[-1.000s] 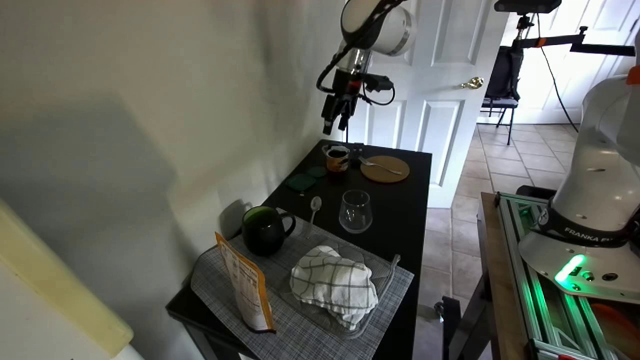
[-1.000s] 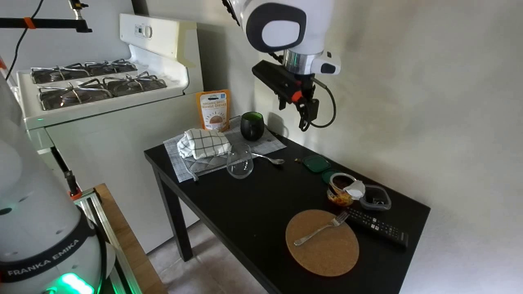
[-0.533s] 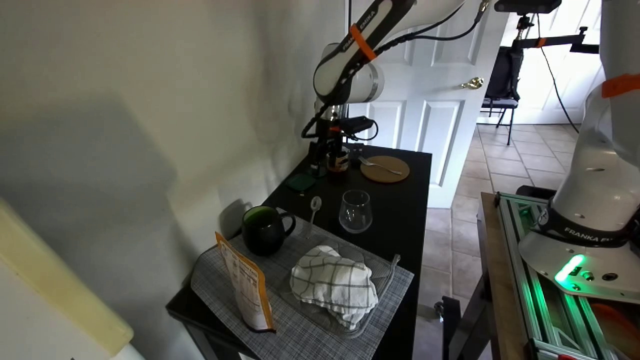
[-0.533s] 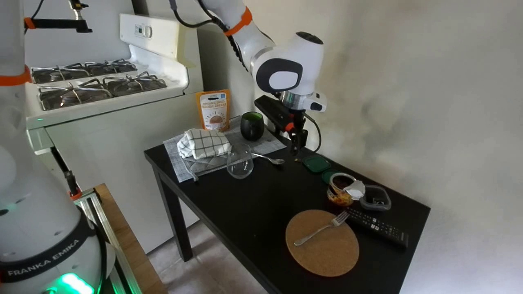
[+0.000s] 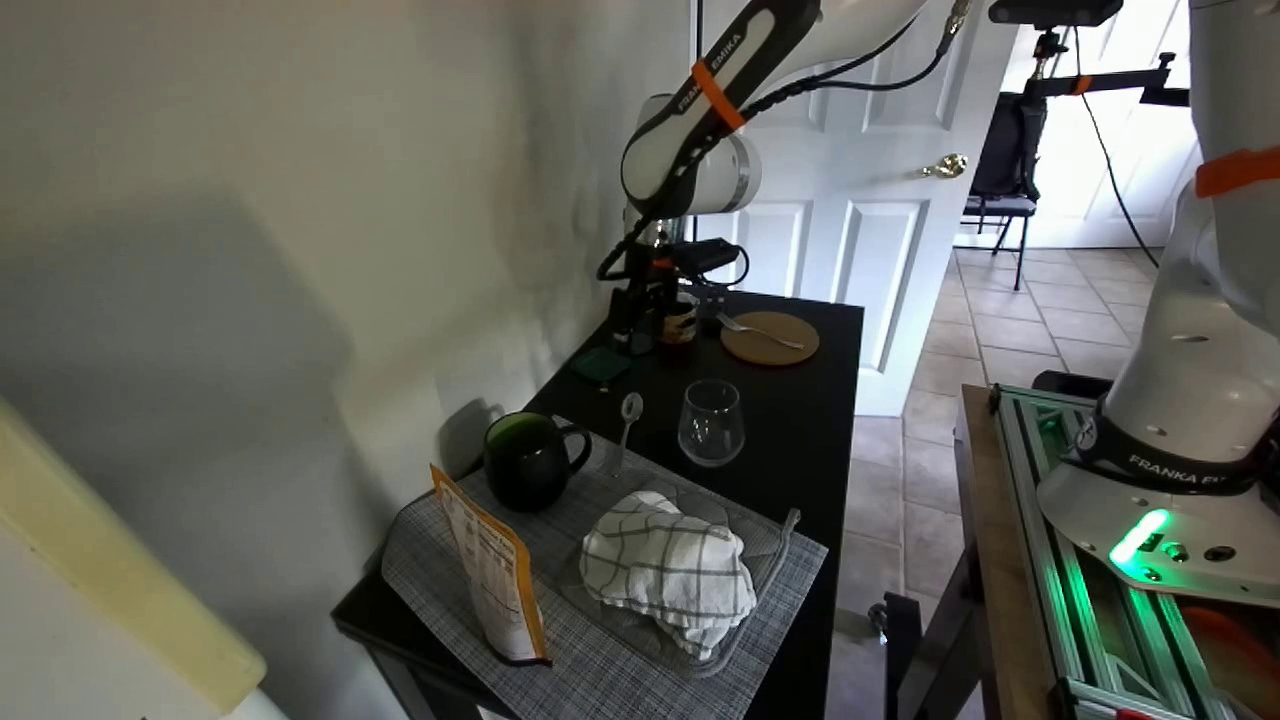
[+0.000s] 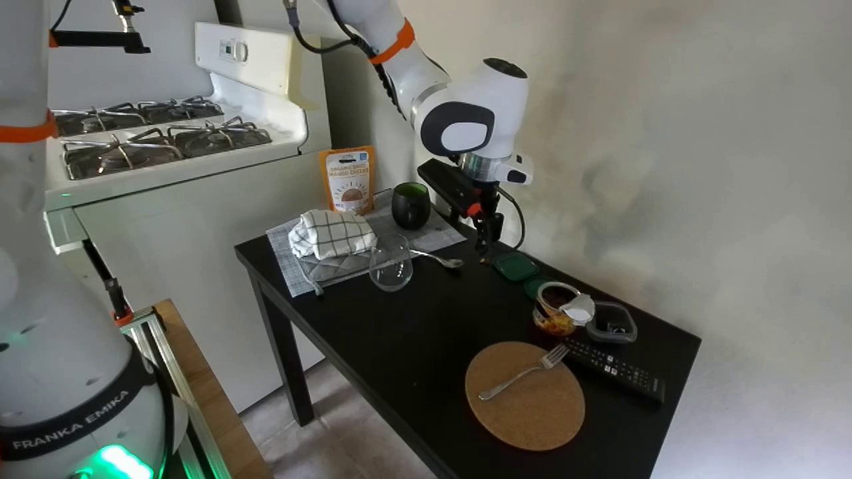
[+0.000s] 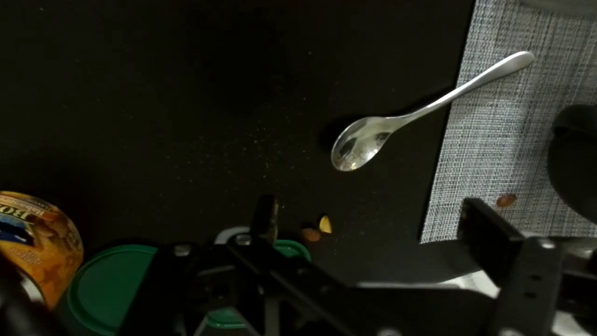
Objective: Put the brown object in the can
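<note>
Black claw (image 7: 371,214), wrist view, lower half of the frame: fingers spread wide, gripping nothing. Brown object (image 7: 311,234), nut-like: loose on the surface (image 7: 186,93) beside a yellow fragment (image 7: 325,224), lower centre, framed between the fingers, off-centre. Similar nut (image 7: 506,200): on the woven mat (image 7: 485,154), lower right; which is meant, uncertain. Can (image 7: 39,247), orange-labelled: lower left edge.

In an exterior view, robot arm (image 6: 466,126): slants from top centre, claw pointing down. Change over the last second: claw comes down from well above the surface to close over it, nearly still now; judged as approach ending, grasp pending. Can: right of centre, well apart from the claw.

In an exterior view, forearm (image 5: 750,60): descends from the top; claw partly masks the can; contact with the surface unreadable.
</note>
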Controlling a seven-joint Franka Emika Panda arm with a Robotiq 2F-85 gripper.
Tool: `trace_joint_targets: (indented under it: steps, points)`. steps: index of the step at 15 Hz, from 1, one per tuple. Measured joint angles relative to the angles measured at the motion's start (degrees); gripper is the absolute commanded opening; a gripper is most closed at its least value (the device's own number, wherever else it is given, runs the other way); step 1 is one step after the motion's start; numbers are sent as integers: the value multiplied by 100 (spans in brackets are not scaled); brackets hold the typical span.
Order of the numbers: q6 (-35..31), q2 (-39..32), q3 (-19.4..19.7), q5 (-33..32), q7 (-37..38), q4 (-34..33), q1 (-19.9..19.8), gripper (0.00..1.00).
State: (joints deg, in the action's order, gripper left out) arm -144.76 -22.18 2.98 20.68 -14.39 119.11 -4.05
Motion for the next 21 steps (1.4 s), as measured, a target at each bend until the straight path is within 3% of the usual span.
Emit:
trace_joint_targets:
  steps: [7, 13, 18, 21]
  points:
    - [-1316, -582, -152, -386, 854, -153, 52, 100]
    - [-1405, -1148, 137, -1067, 2155, -625, 474, 100]
    - [-1406, -1309, 171, -1106, 2283, -786, 563, 100]
    - [-1406, -1313, 310, -1103, 2837, -813, 637, 100]
